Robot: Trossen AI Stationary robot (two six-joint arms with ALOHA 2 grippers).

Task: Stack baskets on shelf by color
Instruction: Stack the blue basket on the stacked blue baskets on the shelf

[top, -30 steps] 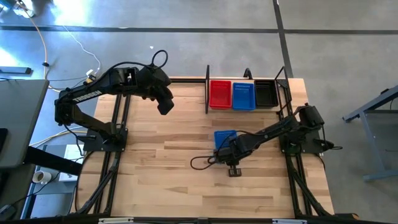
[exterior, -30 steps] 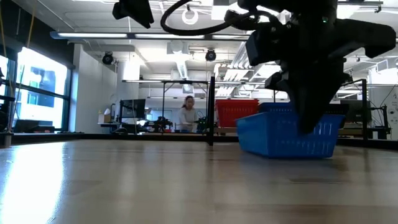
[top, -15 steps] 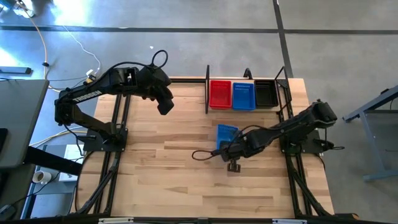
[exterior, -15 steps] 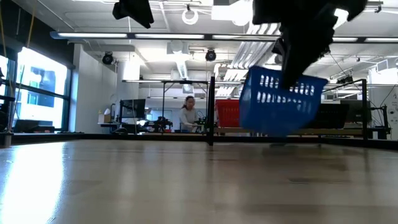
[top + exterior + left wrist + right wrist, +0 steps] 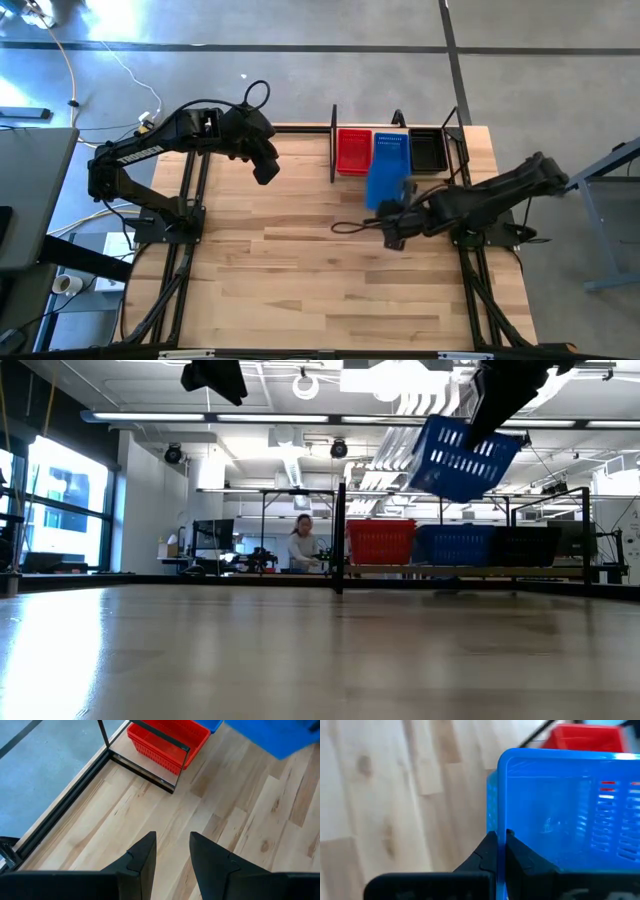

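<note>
My right gripper (image 5: 498, 837) is shut on a blue perforated basket (image 5: 385, 182), carried high above the table (image 5: 462, 455) just in front of the shelf (image 5: 333, 145). The black wire shelf stands at the table's far edge and holds a red basket (image 5: 352, 150), a blue basket (image 5: 393, 147) and a black basket (image 5: 428, 150) side by side. My left gripper (image 5: 172, 855) is open and hovers over the table's far left (image 5: 264, 165), touching nothing. My right gripper pinches the blue basket's end wall at its rim (image 5: 495, 822), one finger inside the basket and one outside. The fingers come at the end nearest the table's near edge. The basket is lifted clear of the table and tilted (image 5: 462, 455).
The shelf's upright end frames (image 5: 340, 540) stand on both sides of the three baskets. Bare wooden table (image 5: 280, 270) spreads in front of the shelf. Black arm-mount frames (image 5: 180, 250) run along both table sides. A person (image 5: 300, 545) sits in the room far behind.
My right gripper has risen and moved toward the table's far edge and the shelf, keeping hold of the blue basket. The basket, standing on the table a second ago, is now lifted clear, tilted and high in front of the shelf.
</note>
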